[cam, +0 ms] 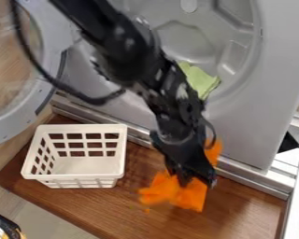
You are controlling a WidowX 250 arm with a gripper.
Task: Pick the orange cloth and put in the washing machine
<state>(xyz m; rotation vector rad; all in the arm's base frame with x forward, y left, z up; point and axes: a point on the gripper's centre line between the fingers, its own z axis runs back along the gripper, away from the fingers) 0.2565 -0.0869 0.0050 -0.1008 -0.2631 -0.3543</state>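
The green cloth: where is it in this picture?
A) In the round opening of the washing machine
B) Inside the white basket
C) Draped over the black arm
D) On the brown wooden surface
A: the green cloth shows behind the arm, at the lower part of the round opening in the grey front of the washing machine.

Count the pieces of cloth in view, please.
2. The bright orange cloth is at the black gripper, over the brown wooden board; the light green cloth lies inside the grey washing machine. Others may be hidden behind the black robot arm.
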